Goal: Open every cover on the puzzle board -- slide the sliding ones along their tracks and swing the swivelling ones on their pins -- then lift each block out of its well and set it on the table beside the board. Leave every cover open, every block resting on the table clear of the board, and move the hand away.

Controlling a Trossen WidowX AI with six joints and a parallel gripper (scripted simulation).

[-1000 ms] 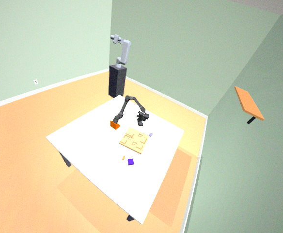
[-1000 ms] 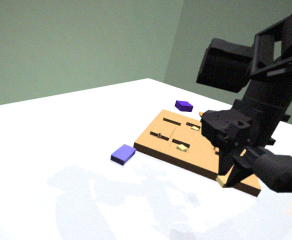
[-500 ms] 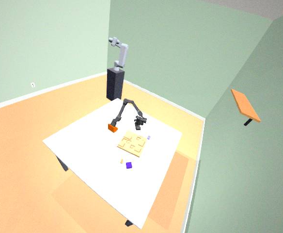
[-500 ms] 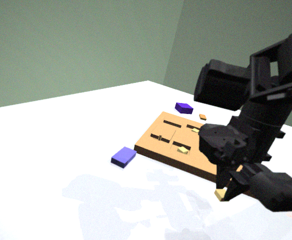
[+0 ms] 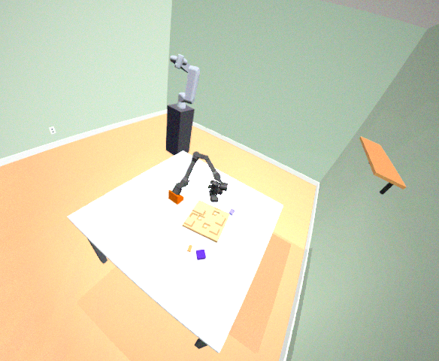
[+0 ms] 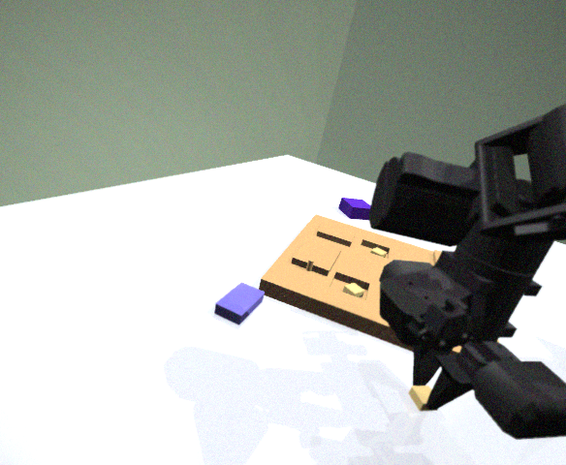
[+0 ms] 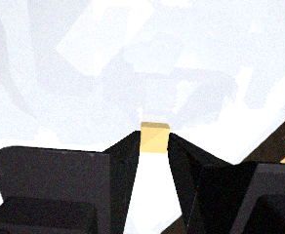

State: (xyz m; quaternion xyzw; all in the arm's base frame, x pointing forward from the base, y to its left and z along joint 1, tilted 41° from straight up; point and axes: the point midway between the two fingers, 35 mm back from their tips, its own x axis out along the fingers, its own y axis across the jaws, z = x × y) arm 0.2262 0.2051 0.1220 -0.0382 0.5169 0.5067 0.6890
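My gripper [image 5: 213, 198] [image 6: 425, 395] [image 7: 154, 146] is shut on a small tan block [image 6: 420, 396] [image 7: 154, 137]. It holds the block just above the white table [image 5: 134, 233] [image 6: 98, 300], off the near side of the tan puzzle board [image 5: 212, 234] [image 6: 318, 288]. In the wrist view only table shows under the block, with the board's dark edge at the right. Pale yellow pieces [image 6: 353, 289] [image 6: 379, 251] show in two of the board's wells. A light purple block [image 5: 231, 211] [image 6: 239, 301] and a dark purple block [image 5: 201, 254] [image 6: 354, 207] lie on the table beside the board. A small orange block [image 5: 189, 248] lies near the dark purple one.
The arm's orange base [image 5: 175, 196] stands on the table behind the board. A second grey arm on a dark pedestal [image 5: 180, 128] stands past the table's far corner. An orange shelf [image 5: 382, 162] sticks out of the right wall.
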